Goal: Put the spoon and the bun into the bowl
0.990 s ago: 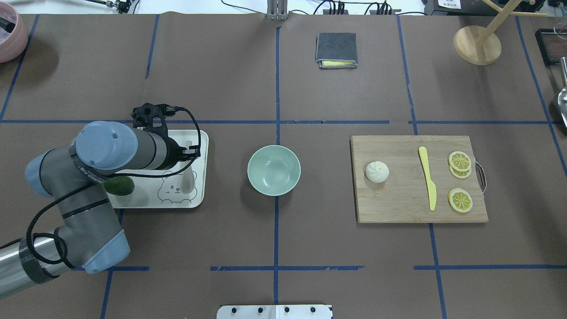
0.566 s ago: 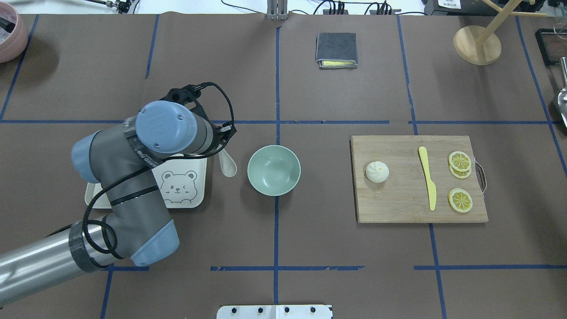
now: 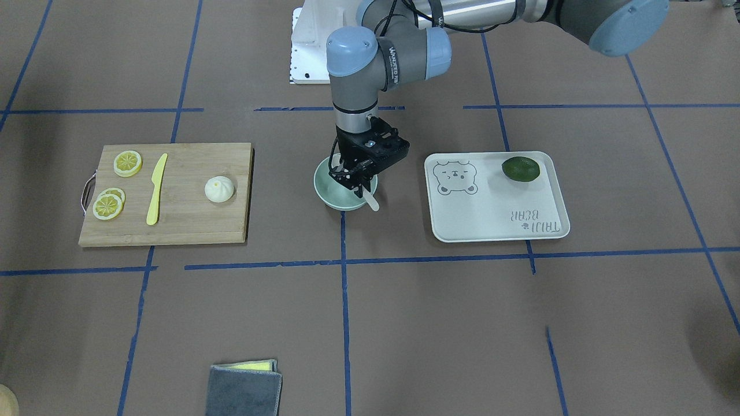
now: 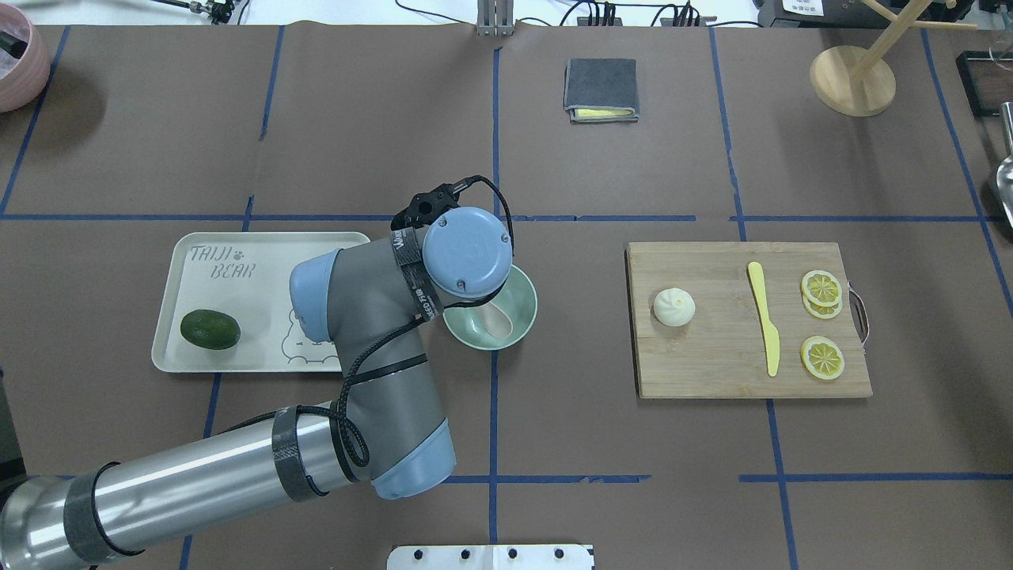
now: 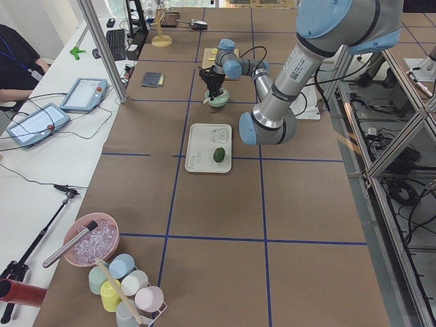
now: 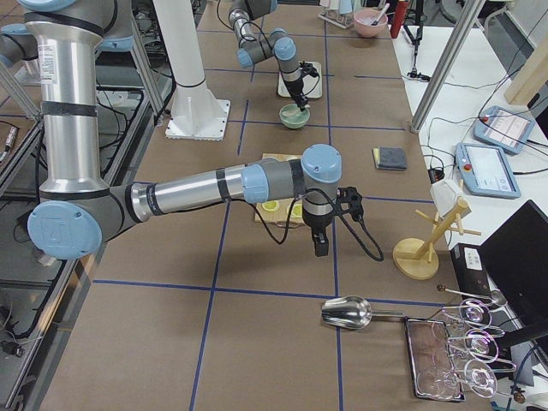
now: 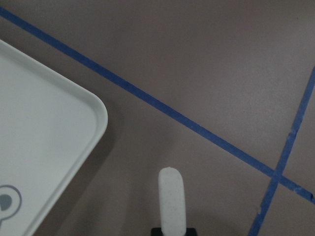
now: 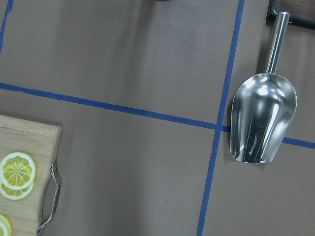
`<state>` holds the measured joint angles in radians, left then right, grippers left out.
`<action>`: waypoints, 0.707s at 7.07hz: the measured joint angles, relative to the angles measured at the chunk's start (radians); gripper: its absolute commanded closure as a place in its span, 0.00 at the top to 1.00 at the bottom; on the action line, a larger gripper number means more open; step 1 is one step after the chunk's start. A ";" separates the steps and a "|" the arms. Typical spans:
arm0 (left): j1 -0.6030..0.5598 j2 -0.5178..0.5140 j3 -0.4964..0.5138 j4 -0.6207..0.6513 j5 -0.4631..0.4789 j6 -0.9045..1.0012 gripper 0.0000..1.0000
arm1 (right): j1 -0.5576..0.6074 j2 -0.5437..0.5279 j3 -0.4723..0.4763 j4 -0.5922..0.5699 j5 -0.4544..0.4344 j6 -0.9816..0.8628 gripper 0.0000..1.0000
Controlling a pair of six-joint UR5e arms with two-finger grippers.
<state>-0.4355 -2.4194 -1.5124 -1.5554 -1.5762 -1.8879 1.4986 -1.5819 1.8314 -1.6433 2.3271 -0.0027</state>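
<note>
Your left claw [image 3: 359, 186] hangs right over the mint-green bowl [image 3: 327, 195], its fingers clamped on the thick handle of the cream soup spoon [image 3: 372, 202]. From across the table you see the handle's end poking out below the claw, by the bowl's rim on the tray side. From overhead the rounded scoop shows inside the bowl's outline, on the robot's side of the claw — whether it touches the bowl's floor you cannot tell. The left wrist camera shows only the handle jutting out from between the fingers, with table and a tray corner beyond.

The steamed bun [image 4: 674, 306] sits pleats up on the bamboo cutting board [image 4: 712, 372], well apart from the left claw, off to its right. Farther out on the same board lie the yellow knife [image 4: 764, 317] and the lemon slices [image 4: 822, 288]. On the claw's other side, near it, is the bear-print tray [image 4: 273, 249] with a dark green fruit [image 4: 210, 329] at its far end.

Your right claw [image 6: 319, 248] appears only in the side view, hanging above the table beyond the board's handle end — whether it is open or closed you cannot tell. Its wrist camera looks down on the metal scoop [image 8: 263, 118].
</note>
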 measured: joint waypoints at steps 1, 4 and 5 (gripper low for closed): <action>0.003 0.000 -0.002 0.001 0.004 0.021 1.00 | 0.000 0.000 -0.001 0.000 0.000 0.000 1.00; 0.002 0.094 -0.143 0.002 0.001 0.198 1.00 | -0.001 0.000 -0.001 0.000 0.000 0.001 1.00; -0.005 0.156 -0.237 0.001 -0.002 0.338 1.00 | -0.001 0.002 0.001 0.000 0.000 0.001 1.00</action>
<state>-0.4404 -2.2636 -1.7494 -1.5539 -1.5784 -1.5497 1.4976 -1.5800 1.8327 -1.6434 2.3271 -0.0016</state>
